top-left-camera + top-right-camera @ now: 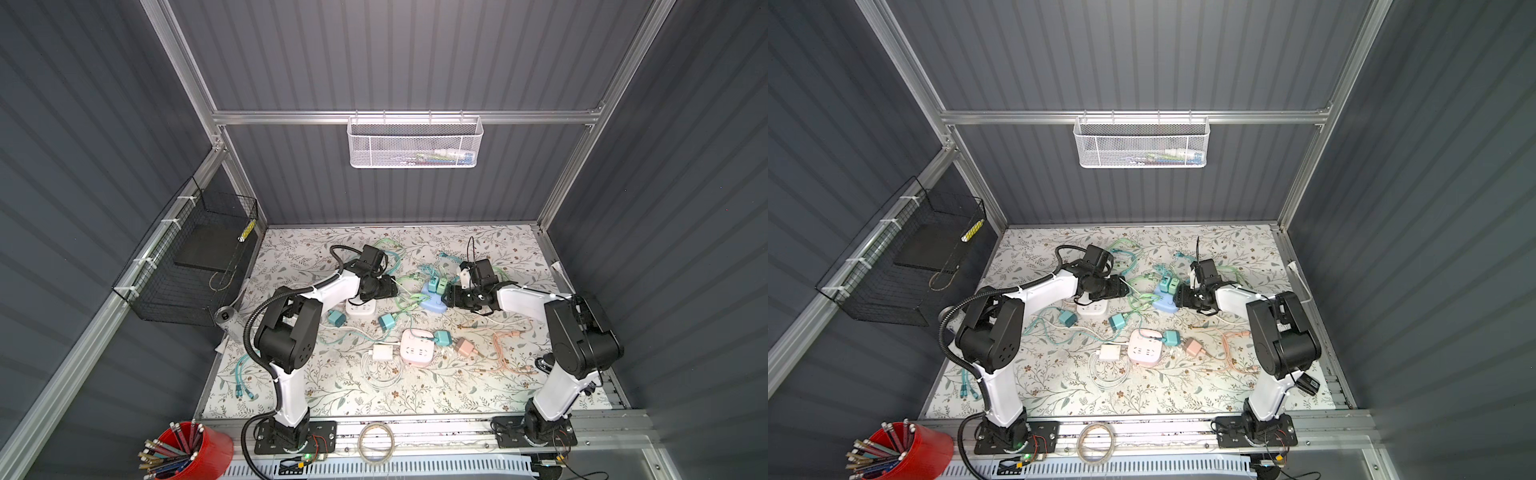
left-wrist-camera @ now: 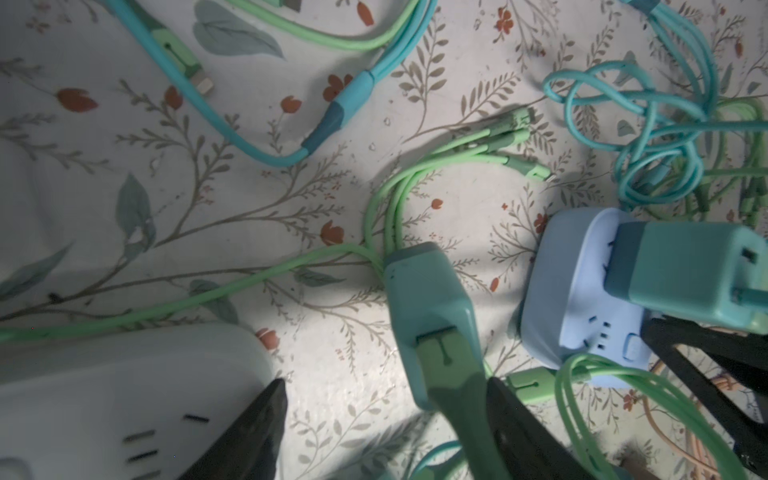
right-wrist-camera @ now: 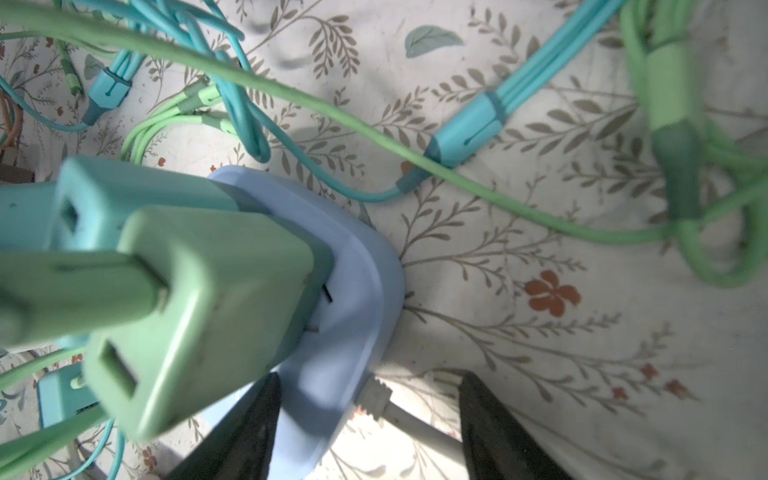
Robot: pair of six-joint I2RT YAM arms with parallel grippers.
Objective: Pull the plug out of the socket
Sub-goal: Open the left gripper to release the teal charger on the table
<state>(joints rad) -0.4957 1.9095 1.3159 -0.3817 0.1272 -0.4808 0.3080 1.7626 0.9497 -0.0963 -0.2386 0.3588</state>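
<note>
Socket: blue socket (image 1: 435, 306), with a teal plug (image 3: 124, 187) and a green plug (image 3: 216, 282) seated in it.
Loose plug: teal-green plug (image 2: 428, 299) flat on the floral mat (image 1: 415, 395), just beside the socket and unplugged.
Left gripper (image 2: 386, 382): jaws wide, gripping nothing, loose plug close to one finger.
Right gripper (image 3: 370, 376): jaws apart at the socket's edge, one finger against it, the other clear.

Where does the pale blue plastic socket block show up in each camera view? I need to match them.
In a top view: pale blue plastic socket block between the left gripper and right gripper.
In a top view: socket block, same spot.
Left wrist: socket block beside the loose teal adapter.
Right wrist: socket block beneath the green plug.
Shared landmark: the teal plug standing in it.
</note>
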